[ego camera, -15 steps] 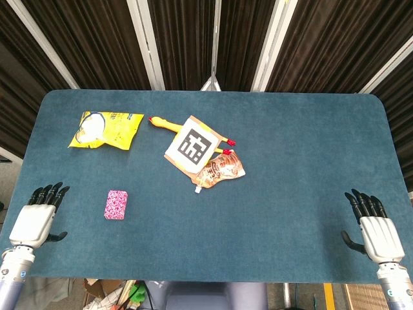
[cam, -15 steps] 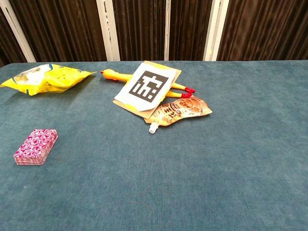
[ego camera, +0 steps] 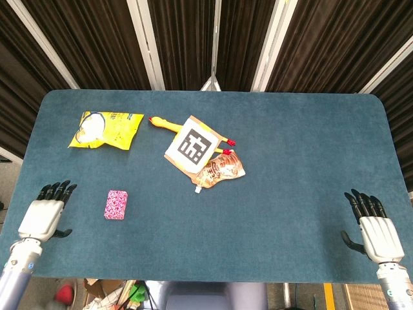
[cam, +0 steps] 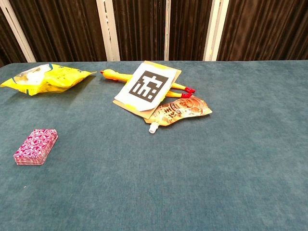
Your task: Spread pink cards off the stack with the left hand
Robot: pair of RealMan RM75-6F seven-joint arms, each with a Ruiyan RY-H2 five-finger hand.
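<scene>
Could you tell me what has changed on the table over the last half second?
Only the left hand moved: in the head view it slid slightly toward the far edge of the table and a touch to the right, open, holding nothing. The pink card stack lies squared up and untouched. The right hand, yellow bag, marker card and pouch stayed put.

card stack: pink-and-white pattern
chip bag: yellow
marker card: black-and-white squares
table: teal
</scene>
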